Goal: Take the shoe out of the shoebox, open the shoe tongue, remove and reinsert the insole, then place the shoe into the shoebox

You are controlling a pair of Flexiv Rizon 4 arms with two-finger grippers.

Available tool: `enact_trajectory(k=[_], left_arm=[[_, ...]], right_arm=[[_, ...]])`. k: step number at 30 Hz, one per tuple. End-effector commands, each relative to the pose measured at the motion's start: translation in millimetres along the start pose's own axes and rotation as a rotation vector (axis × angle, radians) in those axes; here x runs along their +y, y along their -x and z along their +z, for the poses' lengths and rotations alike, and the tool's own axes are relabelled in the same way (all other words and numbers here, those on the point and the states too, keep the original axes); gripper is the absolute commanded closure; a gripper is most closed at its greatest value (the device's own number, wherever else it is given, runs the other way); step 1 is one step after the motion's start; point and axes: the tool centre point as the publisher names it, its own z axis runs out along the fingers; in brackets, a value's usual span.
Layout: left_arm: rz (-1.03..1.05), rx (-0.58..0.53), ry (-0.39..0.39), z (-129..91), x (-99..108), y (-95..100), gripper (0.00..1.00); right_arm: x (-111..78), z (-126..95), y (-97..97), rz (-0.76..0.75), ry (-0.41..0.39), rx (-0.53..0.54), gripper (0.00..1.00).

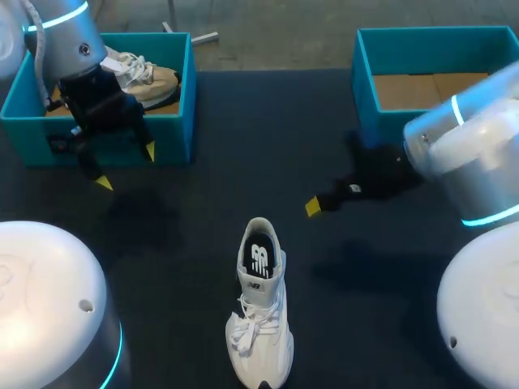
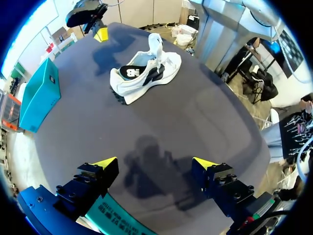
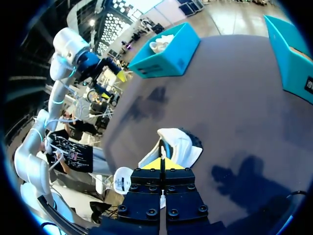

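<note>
Right claw (image 3: 161, 164) is closed tip to tip on nothing, with the white shoe (image 1: 261, 308) just ahead of it. That shoe stands upright on the dark counter (image 1: 203, 203), long axis running near to far, toe toward the robot and cut off in the head view. Left claw (image 2: 155, 164) gapes wide, holding nothing, before the left shoebox (image 1: 170, 134), whose tan shoe (image 1: 154, 81) the arm half hides.

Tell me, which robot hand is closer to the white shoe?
Right. The right gripper hovers near the white shoe; the left gripper hangs farther off by a teal shoebox.
</note>
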Motion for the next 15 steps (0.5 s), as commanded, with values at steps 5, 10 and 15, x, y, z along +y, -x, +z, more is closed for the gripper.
enact_trajectory(k=[5, 10, 15], left_arm=[[-0.001, 0.006, 0.001, -0.1, -0.2, 2.9, 0.0], [-0.001, 0.006, 0.001, -0.1, -0.2, 2.9, 0.0], [-0.001, 0.006, 0.001, -0.1, -0.2, 2.9, 0.0]], right_arm=[[15.0, 3.5, -23.5, 0.011, -0.116, -0.397, 1.0], [29.1, 2.1, -20.8, 0.039, -0.179, -0.466, 1.0], [37.1, 4.5, -19.3, 0.06, -0.265, -0.515, 1.0]])
